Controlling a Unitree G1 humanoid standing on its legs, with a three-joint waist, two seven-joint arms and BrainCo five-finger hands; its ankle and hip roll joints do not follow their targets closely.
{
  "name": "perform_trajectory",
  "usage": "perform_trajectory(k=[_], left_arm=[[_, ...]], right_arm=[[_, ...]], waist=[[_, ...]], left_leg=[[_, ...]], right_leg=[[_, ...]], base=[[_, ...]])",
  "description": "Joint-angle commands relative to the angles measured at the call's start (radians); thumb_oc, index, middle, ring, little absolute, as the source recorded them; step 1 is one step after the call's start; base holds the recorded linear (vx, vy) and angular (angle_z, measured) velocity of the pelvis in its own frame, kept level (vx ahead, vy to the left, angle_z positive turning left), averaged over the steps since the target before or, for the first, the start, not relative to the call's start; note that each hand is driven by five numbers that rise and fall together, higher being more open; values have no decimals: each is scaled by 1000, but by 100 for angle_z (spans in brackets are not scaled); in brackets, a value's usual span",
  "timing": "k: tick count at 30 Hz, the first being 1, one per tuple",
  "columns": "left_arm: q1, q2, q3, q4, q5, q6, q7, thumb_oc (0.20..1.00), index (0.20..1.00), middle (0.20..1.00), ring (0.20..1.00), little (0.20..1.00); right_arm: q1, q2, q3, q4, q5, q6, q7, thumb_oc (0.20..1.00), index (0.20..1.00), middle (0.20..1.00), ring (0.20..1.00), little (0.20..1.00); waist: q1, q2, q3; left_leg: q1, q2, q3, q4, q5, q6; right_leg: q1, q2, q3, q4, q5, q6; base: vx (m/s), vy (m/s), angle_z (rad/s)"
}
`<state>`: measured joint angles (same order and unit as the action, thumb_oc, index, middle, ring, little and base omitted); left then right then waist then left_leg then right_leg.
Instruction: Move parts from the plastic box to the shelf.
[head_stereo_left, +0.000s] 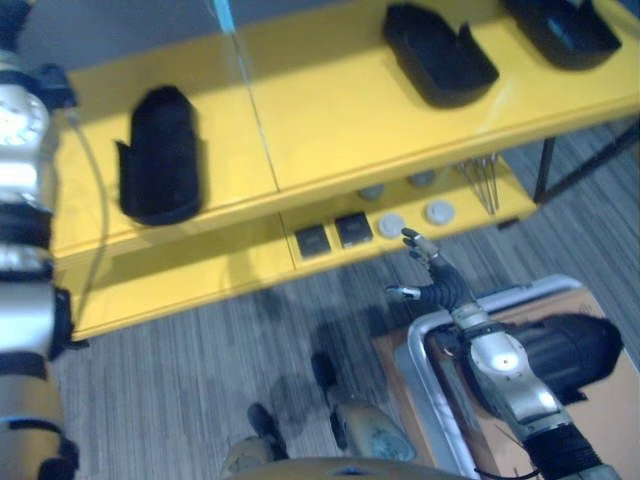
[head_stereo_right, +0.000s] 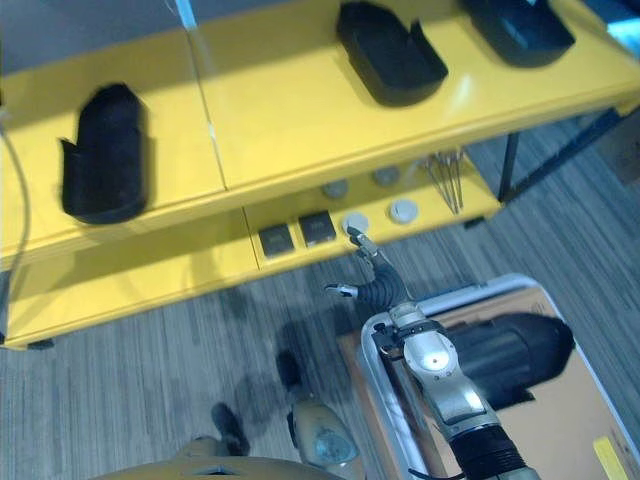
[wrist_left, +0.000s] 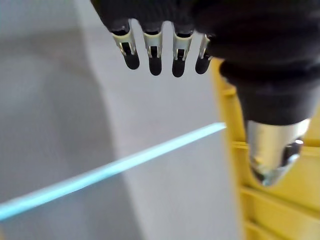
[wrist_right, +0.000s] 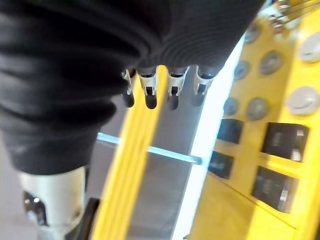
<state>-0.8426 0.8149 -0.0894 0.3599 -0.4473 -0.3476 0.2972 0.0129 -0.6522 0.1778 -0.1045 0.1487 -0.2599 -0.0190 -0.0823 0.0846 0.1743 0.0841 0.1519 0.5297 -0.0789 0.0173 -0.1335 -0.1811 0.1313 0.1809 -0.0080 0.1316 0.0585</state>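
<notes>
- Right hand (head_stereo_left: 432, 280) hovers over grey carpet (head_stereo_left: 180, 390) between the plastic box (head_stereo_left: 425, 345) and the yellow shelf (head_stereo_left: 330, 120); fingers straight and spread, thumb out to the side, holding nothing.
- Plastic box: pale grey, rounded rim, sits lower right w/ a dark, rounded part (head_stereo_left: 570, 350) lying inside, beside the right forearm.
- Shelf's upper board, glossy yellow, carries three black moulded parts (head_stereo_left: 160, 155), well apart, w/ bare yellow room between them.
- Lower board near its front edge: two small dark squares (head_stereo_left: 333, 235) side by side, grey round discs (head_stereo_left: 412, 218) just beside, thin metal rods (head_stereo_left: 483, 183) farther right.
- Open carpet runs along the shelf front, left of the box.
- Left hand (wrist_left: 160, 30), seen in its wrist view, is up beside the shelf's yellow edge; fingers hang straight and empty.
</notes>
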Motion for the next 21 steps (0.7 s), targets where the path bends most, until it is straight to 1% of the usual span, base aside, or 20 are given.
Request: perform_trajectory(k=[1,2,4,5,6,7,8,9,10,11,12,13,14,15,16,17,18,19,20,21], left_arm=[[118,-90,-2,5,9,-111,3,1000,1000,1000,1000,1000],[203,-144,7,-103,39,-121,-7,1000,1000,1000,1000,1000],[358,-212,31,-249,111,-114,-30,1000,1000,1000,1000,1000],[433,-234,40,-316,146,-111,-46,1000,1000,1000,1000,1000],[433,-234,40,-316,146,-111,-46,1000,1000,1000,1000,1000],[547,-262,63,-394,185,-100,-81,1000,1000,1000,1000,1000],[616,-281,72,-427,225,-85,-85,1000,1000,1000,1000,1000],[616,-281,72,-427,225,-85,-85,1000,1000,1000,1000,1000],[667,-309,75,-446,228,-77,-93,1000,1000,1000,1000,1000],[752,-361,83,-453,200,-60,-123,1000,1000,1000,1000,1000],[752,-361,83,-453,200,-60,-123,1000,1000,1000,1000,1000],[784,-373,89,-458,204,-54,-130,1000,1000,1000,1000,1000],[818,-394,88,-457,187,-49,-136,1000,1000,1000,1000,1000],[830,-395,92,-462,179,-50,-137,1000,1000,1000,1000,1000],[837,-391,96,-465,181,-47,-138,1000,1000,1000,1000,1000],[837,-391,96,-465,181,-47,-138,1000,1000,1000,1000,1000],[835,-391,95,-452,181,-43,-129,1000,1000,1000,1000,1000],[840,-390,90,-444,179,-42,-130,1000,1000,1000,1000,1000],[840,-390,90,-444,179,-42,-130,1000,1000,1000,1000,1000],[837,-383,89,-439,177,-40,-134,1000,1000,1000,1000,1000]], right_arm=[[36,22,-27,-40,-56,-91,-3,1000,1000,1000,1000,1000],[26,31,-31,-42,-75,-89,-11,1000,1000,1000,1000,1000],[16,40,-46,-50,-120,-89,-22,1000,1000,1000,1000,1000],[11,38,-62,-60,-139,-94,-28,1000,1000,1000,1000,1000],[11,38,-62,-60,-139,-94,-28,1000,1000,1000,1000,1000],[1,40,-78,-63,-148,-94,-33,1000,1000,1000,1000,1000],[2,49,-83,-65,-149,-92,-34,1000,1000,1000,1000,1000],[2,49,-83,-65,-149,-92,-34,1000,1000,1000,1000,1000],[6,55,-90,-68,-150,-92,-37,1000,1000,1000,1000,1000],[16,68,-106,-70,-156,-79,-42,1000,1000,1000,1000,1000],[16,68,-106,-70,-156,-79,-42,1000,1000,1000,1000,1000],[22,79,-118,-67,-165,-72,-51,1000,1000,1000,1000,1000],[24,100,-131,-68,-175,-65,-66,1000,1000,1000,1000,1000],[15,115,-127,-62,-174,-60,-74,1000,1000,1000,1000,1000],[5,129,-123,-59,-172,-58,-82,1000,1000,1000,1000,1000],[5,129,-123,-59,-172,-58,-82,1000,1000,1000,1000,1000],[-8,147,-114,-54,-163,-57,-90,1000,1000,1000,1000,1000],[11,184,-111,-57,-130,-61,-84,1000,1000,1000,1000,1000],[11,184,-111,-57,-130,-61,-84,1000,1000,1000,1000,1000],[31,194,-118,-62,-108,-69,-77,1000,1000,1000,1000,1000]], waist=[[38,-12,-143],[52,-18,-150],[73,-31,-163],[88,-38,-164],[88,-38,-164],[111,-50,-169],[123,-56,-164],[123,-56,-164],[133,-63,-157],[152,-73,-140],[152,-73,-140],[162,-77,-133],[171,-80,-112],[165,-81,-94],[161,-85,-79],[161,-85,-79],[159,-84,-62],[154,-81,-50],[154,-81,-50],[158,-82,-51]], left_leg=[[-7,-2,-48,118,-138,-15],[7,-5,-55,120,-146,-10],[28,-11,-66,127,-161,1],[40,-14,-74,131,-173,7],[40,-14,-74,131,-173,7],[43,-21,-84,137,-180,19],[37,-24,-90,150,-187,27],[37,-24,-90,150,-187,27],[29,-27,-98,161,-193,34],[5,-33,-115,191,-207,50],[5,-33,-115,191,-207,50],[-5,-41,-126,206,-216,62],[-16,-62,-151,219,-234,82],[-21,-69,-159,226,-236,88],[-26,-73,-161,225,-236,93],[-26,-73,-161,225,-236,93],[-30,-75,-156,221,-235,99],[-26,-85,-158,205,-221,102],[-26,-85,-158,205,-221,102],[-23,-92,-161,195,-213,100]], right_leg=[[7,-92,-37,188,-266,194],[25,-97,-37,187,-269,196],[57,-104,-42,185,-273,194],[76,-110,-47,186,-280,196],[76,-110,-47,186,-280,196],[92,-121,-46,175,-271,197],[98,-130,-49,171,-269,200],[98,-130,-49,171,-269,200],[98,-137,-52,171,-265,202],[95,-157,-59,172,-261,203],[95,-157,-59,172,-261,203],[92,-172,-61,178,-260,203],[74,-198,-63,212,-250,203],[47,-208,-59,256,-217,203],[20,-213,-52,290,-201,203],[20,-213,-52,290,-201,203],[-17,-214,-53,335,-189,203],[-53,-178,-51,403,-200,199],[-53,-178,-51,403,-200,199],[-39,-143,-63,389,-238,190]], base=[[-36,-22,14],[-18,-8,22],[-4,19,25],[-7,35,18],[-46,51,19],[-84,63,18],[-84,63,18],[-89,47,30],[-138,66,39],[-138,66,39],[-126,100,40],[-88,127,56],[-121,163,76],[-131,142,62],[-76,59,28],[-79,76,40],[-67,159,30],[-67,159,30],[-35,149,-11],[-4,43,-9]])
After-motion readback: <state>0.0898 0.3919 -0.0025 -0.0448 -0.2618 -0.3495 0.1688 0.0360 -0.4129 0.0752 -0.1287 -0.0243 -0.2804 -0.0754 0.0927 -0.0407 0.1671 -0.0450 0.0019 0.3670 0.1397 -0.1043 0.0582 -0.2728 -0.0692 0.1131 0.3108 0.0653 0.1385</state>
